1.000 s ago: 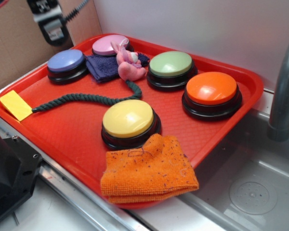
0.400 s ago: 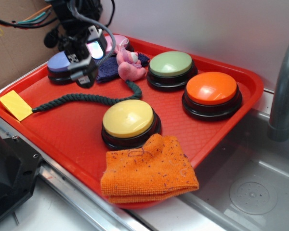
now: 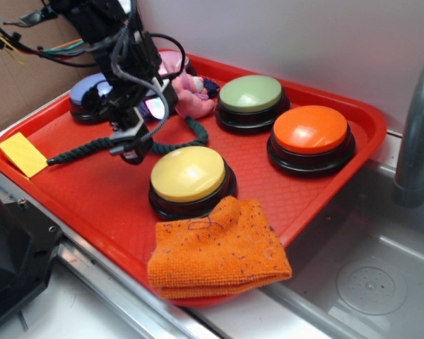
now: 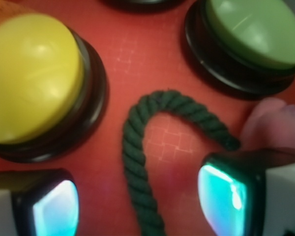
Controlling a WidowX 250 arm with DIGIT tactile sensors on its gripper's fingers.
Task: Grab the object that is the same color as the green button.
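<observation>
A dark green twisted rope lies across the red tray, from a yellow card at the left to a hook-shaped end near the pink plush. In the wrist view the rope runs between my two fingers, its curved end ahead. My gripper hangs open low over the rope's middle, a finger on each side, and I see no contact. The pale-green button stands at the tray's back; in the wrist view the green button shows at the upper right.
A yellow button sits just right of the gripper, an orange button farther right. A pink plush, a blue cloth and blue and pink buttons crowd the back left. An orange cloth lies at the front edge. Faucet at right.
My gripper has come down from the upper left and forward, from above the blue button to just over the rope. The rope and buttons have not moved.
</observation>
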